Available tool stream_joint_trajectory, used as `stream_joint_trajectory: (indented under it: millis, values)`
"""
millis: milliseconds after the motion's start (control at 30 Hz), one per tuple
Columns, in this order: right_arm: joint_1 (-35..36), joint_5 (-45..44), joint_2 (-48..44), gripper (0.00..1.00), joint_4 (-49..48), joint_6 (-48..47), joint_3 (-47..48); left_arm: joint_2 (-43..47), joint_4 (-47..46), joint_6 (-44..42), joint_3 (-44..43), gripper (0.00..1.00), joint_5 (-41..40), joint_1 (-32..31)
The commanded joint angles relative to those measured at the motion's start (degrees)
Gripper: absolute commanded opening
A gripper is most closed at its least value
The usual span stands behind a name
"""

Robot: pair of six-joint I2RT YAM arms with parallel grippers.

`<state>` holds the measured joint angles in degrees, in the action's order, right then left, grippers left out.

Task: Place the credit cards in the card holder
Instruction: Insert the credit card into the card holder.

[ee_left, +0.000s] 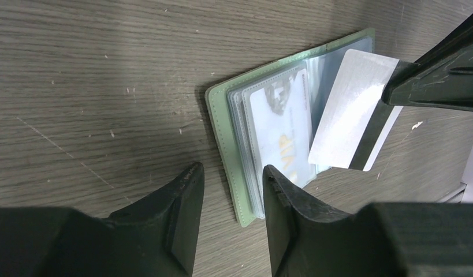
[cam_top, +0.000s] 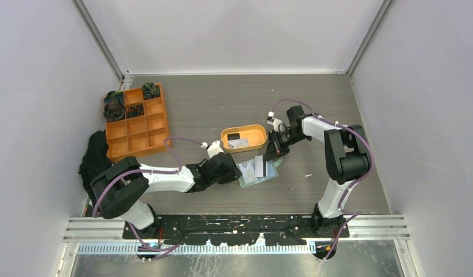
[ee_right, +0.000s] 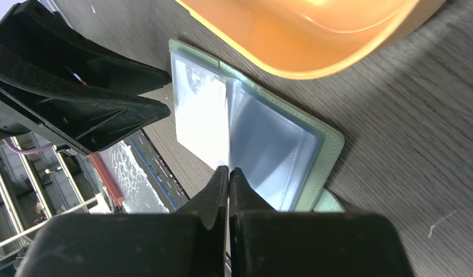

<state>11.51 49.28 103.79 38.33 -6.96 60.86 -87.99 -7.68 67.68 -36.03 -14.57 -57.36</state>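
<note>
Right now we hold 1 thin white card (ee_left: 346, 109), plastic with a black magnetic stripe, pinched by one end between the closed fingers of our right gripper (ee_right: 228, 171). It is held on a slant over the open page of the sage-green soft card holder (ee_left: 219, 124). That card holder lies spread flat toward the near edge of the tabletop (cam_top: 211, 104), about midway across. It is just on the near side of the orange oval tray (ee_right: 303, 40), where other cards (cam_top: 237, 141) lie. Our left gripper (ee_left: 233, 170) has its 2 fingers apart, straddling the holder's near corner; we cannot tell whether either finger presses on it.

We judge the white card light, stiff and slick. It will not bend into a slot, so its free edge must meet the mouth of a clear plastic sleeve (ee_right: 268, 156) squarely. A pinch at the far end, as we have it, leaves that edge free.

The holder is the awkward partner: soft, light and glossy inside, so likely to slide or flap shut under a push. We would take it by the stitched green cover edge or pin that corner down. We would not take it by the thin sleeves, which could crumple. 1 pale card (ee_left: 280, 133) sits in a sleeve already.
</note>
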Motion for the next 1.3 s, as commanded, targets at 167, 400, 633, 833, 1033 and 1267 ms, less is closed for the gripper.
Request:
stream_joint_trajectory:
  millis: [167, 400, 633, 833, 1033, 1267]
  values:
    - [1.8, -2.1, -0.2, 0.01, 1.2, -0.3, 2.4, -4.3, 5.5, -1.7, -3.4, 0.42, -0.4, 0.0]
    - [2.7, 0.0, 0.6, 0.01, 1.6, 0.4, 2.9, -6.3, 7.1, -3.8, -4.8, 0.35, 0.2, 2.2]
    - [2.4, -0.7, 0.3, 0.01, -2.4, 7.4, 0.8, -8.2, 7.5, -5.6, -6.5, 0.31, 2.0, 3.6]
    - [1.6, -4.7, -2.0, 0.01, -5.7, 15.9, -3.7, -8.2, 9.2, -6.0, -7.4, 0.31, 2.5, 3.7]
    - [1.5, -6.3, -4.4, 0.01, -9.6, 20.0, -7.1, -8.2, 8.8, -6.0, -7.3, 0.31, 3.5, 3.7]
    - [1.6, -5.6, -3.1, 0.01, -10.8, 20.8, -7.7, -8.6, 8.3, -6.5, -7.6, 0.31, 5.2, 3.8]
